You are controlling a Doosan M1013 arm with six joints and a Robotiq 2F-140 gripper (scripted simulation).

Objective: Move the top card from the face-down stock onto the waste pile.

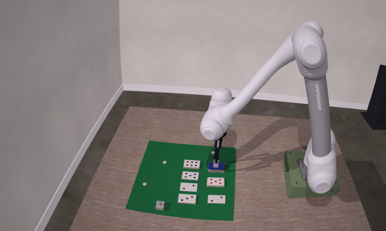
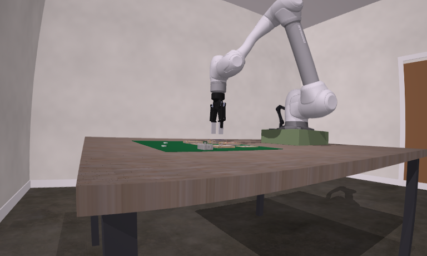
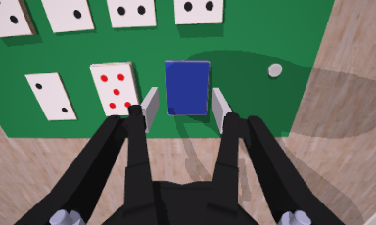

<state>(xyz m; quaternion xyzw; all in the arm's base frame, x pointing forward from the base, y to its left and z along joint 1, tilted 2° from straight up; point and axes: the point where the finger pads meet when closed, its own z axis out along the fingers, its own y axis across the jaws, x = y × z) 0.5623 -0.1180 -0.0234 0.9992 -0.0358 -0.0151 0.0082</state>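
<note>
Two grey pads (image 3: 149, 109) of the claw (image 3: 185, 109) hang half-open on either side of the blue-backed stock (image 3: 187, 87), gripping nothing; from the side view the claw (image 2: 217, 130) sits well above the green mat (image 2: 176, 147), not yet down at card height. The stock is a short stack, and its top card lies flat on it. Just beside it lies the waste pile (image 3: 116, 86), showing five red spots.

The likely trouble is depth. If the pads descend too far they could pinch two or more tiles together, or shove the whole stack sideways. Too shallow, and the thin rigid edge may slip out.

The pad on the waste side hangs near the red-spotted card, so a skewed descent could knock it.

Farther off, the row of black-spotted cards (image 3: 131, 7) seems safely apart.
</note>
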